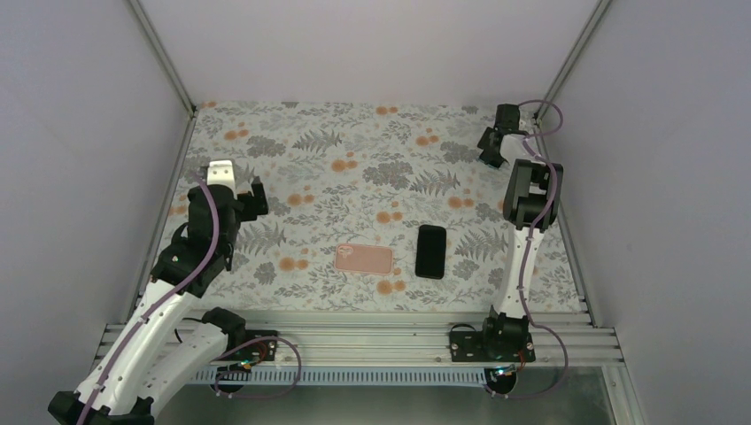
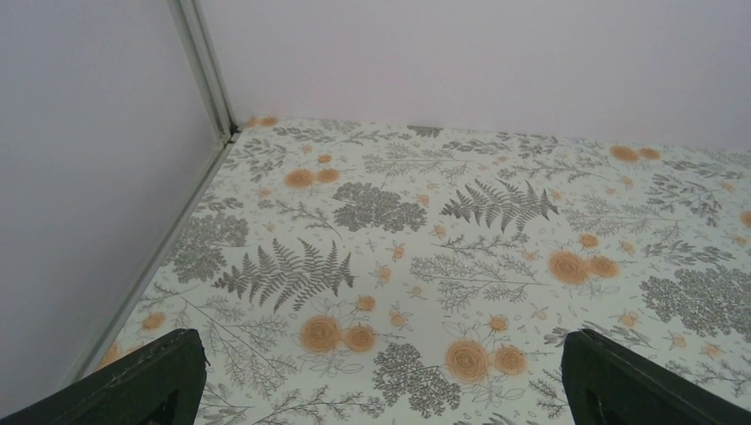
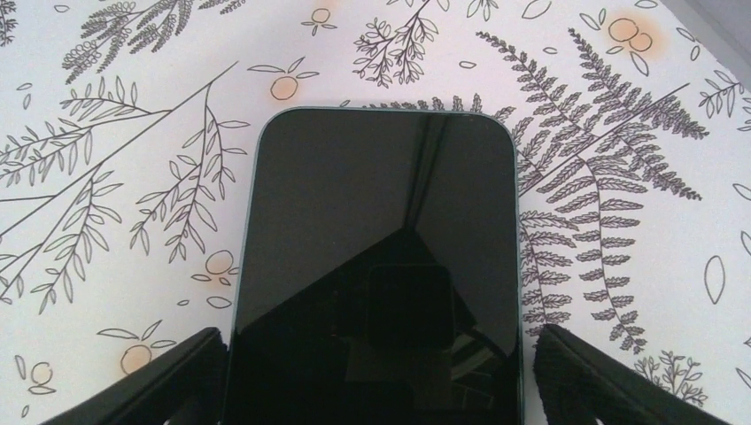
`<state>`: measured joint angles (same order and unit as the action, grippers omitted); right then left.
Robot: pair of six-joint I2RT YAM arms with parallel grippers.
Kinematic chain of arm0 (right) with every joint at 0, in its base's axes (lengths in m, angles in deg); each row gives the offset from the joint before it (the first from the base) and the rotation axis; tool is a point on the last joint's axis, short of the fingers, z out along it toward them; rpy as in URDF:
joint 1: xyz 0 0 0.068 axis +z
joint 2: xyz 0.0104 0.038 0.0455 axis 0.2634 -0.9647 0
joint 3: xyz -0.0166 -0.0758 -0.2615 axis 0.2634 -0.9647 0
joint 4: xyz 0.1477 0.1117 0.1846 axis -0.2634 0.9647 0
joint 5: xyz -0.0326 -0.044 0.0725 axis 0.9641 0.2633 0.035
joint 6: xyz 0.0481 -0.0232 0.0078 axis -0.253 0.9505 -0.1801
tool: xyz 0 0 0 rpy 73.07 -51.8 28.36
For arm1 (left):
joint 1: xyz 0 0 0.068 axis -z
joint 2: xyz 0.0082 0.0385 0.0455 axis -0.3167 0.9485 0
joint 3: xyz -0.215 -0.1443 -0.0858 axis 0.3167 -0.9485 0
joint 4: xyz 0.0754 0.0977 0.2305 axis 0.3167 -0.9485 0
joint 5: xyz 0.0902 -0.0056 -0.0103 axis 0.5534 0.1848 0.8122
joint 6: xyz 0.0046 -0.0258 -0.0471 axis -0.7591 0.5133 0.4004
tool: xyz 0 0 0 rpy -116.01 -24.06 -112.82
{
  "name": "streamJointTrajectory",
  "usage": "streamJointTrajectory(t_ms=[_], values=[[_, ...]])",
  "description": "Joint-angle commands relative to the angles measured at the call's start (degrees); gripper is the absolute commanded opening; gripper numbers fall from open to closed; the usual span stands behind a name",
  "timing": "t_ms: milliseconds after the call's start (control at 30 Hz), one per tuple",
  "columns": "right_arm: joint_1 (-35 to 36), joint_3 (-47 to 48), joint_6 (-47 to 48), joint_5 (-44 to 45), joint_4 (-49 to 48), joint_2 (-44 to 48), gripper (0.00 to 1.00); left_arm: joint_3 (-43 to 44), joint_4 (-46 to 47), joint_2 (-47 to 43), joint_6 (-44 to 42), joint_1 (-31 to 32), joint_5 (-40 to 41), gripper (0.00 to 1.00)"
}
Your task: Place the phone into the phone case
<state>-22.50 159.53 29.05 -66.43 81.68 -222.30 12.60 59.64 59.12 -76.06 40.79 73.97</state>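
Observation:
The black phone (image 1: 430, 251) lies flat, screen up, on the floral table cover, right of centre. The pink phone case (image 1: 364, 258) lies flat just to its left, a small gap between them. In the right wrist view a second phone (image 3: 376, 248) fills the space between my right gripper's (image 3: 376, 354) fingers. The jaws are open and straddle its long edges, the left finger (image 3: 168, 381) close against one edge and the right finger (image 3: 602, 381) a little apart. My left gripper (image 1: 241, 186) hovers open at the left side, with only the cover between its fingers (image 2: 142, 381).
White walls enclose the table on three sides, with metal posts in the back corners (image 1: 190, 108). An aluminium rail (image 1: 354, 332) runs along the near edge by the arm bases. In the top view the right arm's elbow (image 1: 530, 190) stands near the right wall.

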Motion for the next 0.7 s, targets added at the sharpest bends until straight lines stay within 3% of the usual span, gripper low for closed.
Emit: streamJointTrajectory(t_ms=[0, 67, 367, 667], values=[[-0.26, -2.09, -1.41, -0.62, 2.68, -0.71, 0.79, -0.21, 1.50, 0.08, -0.89, -0.57, -2.69, 1.00], [-0.12, -3.49, -2.06, -0.99, 2.52, 0.65, 0.74, -0.03, 1.48, 0.03, -0.91, -0.79, -3.42, 1.00], [1.90, -17.88, -5.23, -6.05, -2.60, 11.15, 0.67, 1.69, -0.06, -0.37, 1.00, -1.00, -3.25, 1.00], [2.52, -35.07, -6.73, -12.93, -9.10, 25.09, 0.64, 2.78, -2.63, 0.75, 8.39, -1.02, -12.05, 1.00]])
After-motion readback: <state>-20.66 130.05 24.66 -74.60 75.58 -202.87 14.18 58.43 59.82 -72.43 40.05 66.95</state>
